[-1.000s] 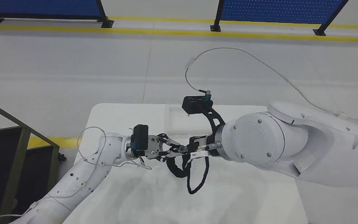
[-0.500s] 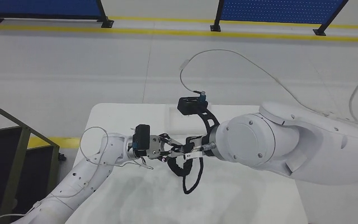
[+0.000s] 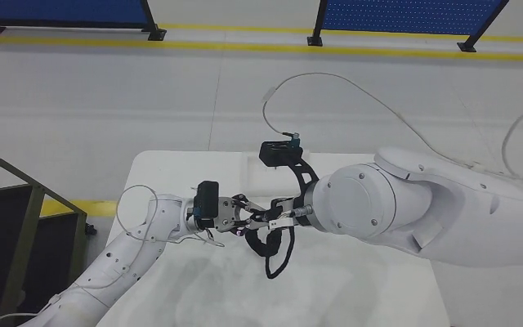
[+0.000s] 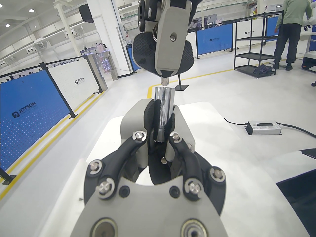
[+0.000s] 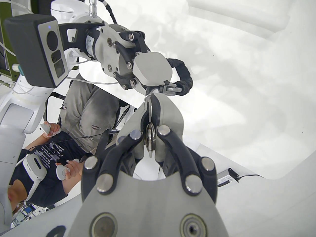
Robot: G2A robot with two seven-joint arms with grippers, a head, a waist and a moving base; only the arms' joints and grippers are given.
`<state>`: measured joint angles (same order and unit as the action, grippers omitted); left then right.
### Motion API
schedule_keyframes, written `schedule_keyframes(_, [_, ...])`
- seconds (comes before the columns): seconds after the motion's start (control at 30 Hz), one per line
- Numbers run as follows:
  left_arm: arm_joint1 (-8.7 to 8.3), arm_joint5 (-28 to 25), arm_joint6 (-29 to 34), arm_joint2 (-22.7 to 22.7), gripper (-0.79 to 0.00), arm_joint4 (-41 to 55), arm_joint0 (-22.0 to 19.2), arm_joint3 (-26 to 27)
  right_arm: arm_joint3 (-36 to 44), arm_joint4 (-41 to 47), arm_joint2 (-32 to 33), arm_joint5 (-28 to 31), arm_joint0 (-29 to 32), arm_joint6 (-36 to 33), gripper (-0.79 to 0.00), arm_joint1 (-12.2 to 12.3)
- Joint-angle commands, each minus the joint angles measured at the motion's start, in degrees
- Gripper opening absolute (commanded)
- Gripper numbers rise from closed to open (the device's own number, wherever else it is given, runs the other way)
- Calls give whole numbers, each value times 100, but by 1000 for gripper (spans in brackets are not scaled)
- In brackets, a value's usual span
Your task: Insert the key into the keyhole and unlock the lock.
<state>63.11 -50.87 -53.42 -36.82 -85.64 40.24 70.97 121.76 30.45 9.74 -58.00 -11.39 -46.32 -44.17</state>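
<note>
Both arms meet mid-air at the centre of the top view, above the white table (image 3: 163,176).

Left gripper (image 4: 161,114) is clamped on the polished chrome cylindrical lock barrel (image 4: 164,99). Pads sit on its lower half, keyhole end free and facing the other arm.

Right gripper (image 5: 151,106) is pinched flat on the small silver metal key (image 5: 149,114), with the steel key ring (image 5: 149,136) tucked between the fingers behind it. Key tip (image 4: 164,81) sits just off the barrel face, roughly in line. Not in yet, as far as I can tell.

My read on handling:
- **Lock barrel:** rigid, probably light, and slick. It's round and polished, so it'll want to spin in the pads once torque goes in. The low grip on the body looks right, but it needs a firm squeeze.
- **Key:** thin, stiff and small. Hold it by the bow, blade out, flat faces on the pads so it can't twist.
- **Black sheathed cable (image 3: 274,253):** hangs below, floppy, and drags a bit. Useless as a grip point.
- **Risk:** the slot is small, so there's little tolerance for tilt.
</note>
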Motion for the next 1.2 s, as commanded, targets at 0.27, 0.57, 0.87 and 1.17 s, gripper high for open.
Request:
schedule_keyframes(0.27, [2, -14, 13, -19, -785, 59, 29, 35, -11, -21, 0, 0, 30, 0, -785, 9])
schedule_keyframes(0.57, [2, -23, 23, -21, -785, 85, 32, 41, -25, -35, 0, 0, 22, 0, -785, 7])
schedule_keyframes(0.87, [2, -23, 23, -21, -785, 85, 32, 41, -25, -35, 0, 0, 22, 0, -785, 7])
schedule_keyframes(1.17, [2, -23, 23, -21, -785, 85, 32, 41, -25, -35, 0, 0, 22, 0, -785, 7])
